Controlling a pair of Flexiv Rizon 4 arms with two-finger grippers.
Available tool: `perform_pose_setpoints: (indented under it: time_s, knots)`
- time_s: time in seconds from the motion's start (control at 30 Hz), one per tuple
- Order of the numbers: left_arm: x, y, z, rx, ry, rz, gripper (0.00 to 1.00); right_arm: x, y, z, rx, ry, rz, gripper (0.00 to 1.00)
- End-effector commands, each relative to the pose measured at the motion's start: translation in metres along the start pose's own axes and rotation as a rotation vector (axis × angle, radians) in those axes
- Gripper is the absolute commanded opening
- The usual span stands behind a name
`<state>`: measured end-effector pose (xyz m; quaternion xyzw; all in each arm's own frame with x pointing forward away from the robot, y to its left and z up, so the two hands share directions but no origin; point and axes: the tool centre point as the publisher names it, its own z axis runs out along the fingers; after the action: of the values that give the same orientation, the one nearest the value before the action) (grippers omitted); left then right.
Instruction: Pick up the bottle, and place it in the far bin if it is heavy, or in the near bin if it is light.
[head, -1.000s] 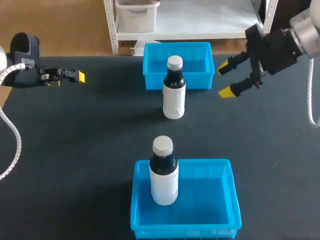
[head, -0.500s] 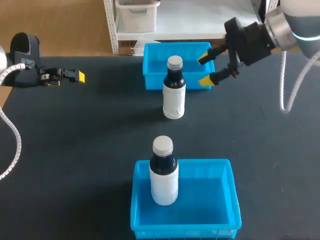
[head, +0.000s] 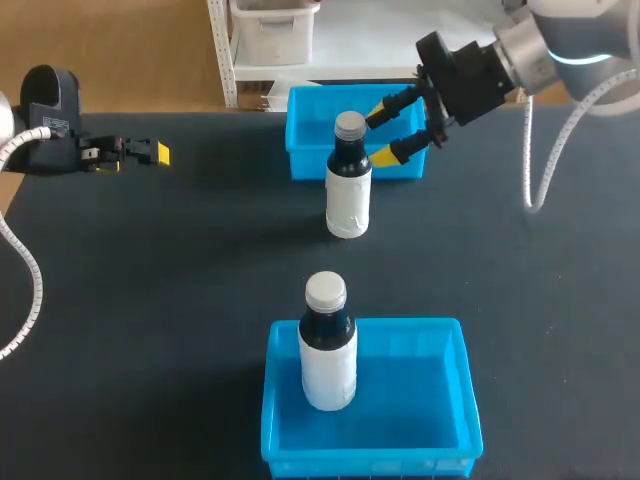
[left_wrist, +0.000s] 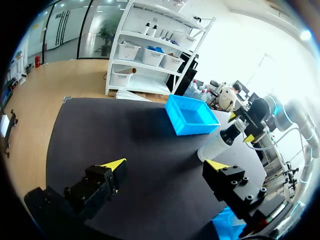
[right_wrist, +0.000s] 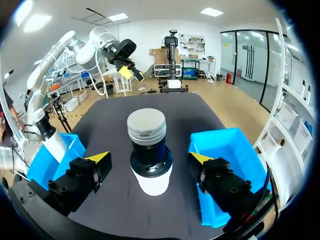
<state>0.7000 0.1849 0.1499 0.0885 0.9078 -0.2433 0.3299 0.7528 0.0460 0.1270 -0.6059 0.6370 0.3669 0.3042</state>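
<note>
Bottle: the white-labelled dark bottle (head: 348, 190) stands upright on the table, just in front of the far bin (head: 304, 150).
Right gripper (head: 381, 138): spread wide and empty, its fingers still to the right of the bottle's cap, seemingly not touching.
Grasp: I'd centre on the neck, close squarely, then lift straight up to judge the weight.
Second bottle (head: 328, 350): nearer me than the bottle, upright in the near bin (head: 420, 392).
Left gripper (head: 150, 152): well left of the bottle, parted, empty.
Table (head: 180, 280): dark and flat, with open space on the bottle's sides.
</note>
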Motion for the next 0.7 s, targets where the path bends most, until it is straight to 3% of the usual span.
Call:
perform_pose_setpoints:
  time_s: [0.03, 0.7]
  knots:
    - [0.000, 0.000, 0.000, 0.000, 0.000, 0.000, 1.00, -0.004, -0.003, 0.008, -0.010, 0.003, -0.003, 1.00]
    - [0.000, 0.000, 0.000, 0.000, 0.000, 0.000, 1.00, -0.013, -0.005, 0.033, -0.022, 0.032, 0.003, 1.00]
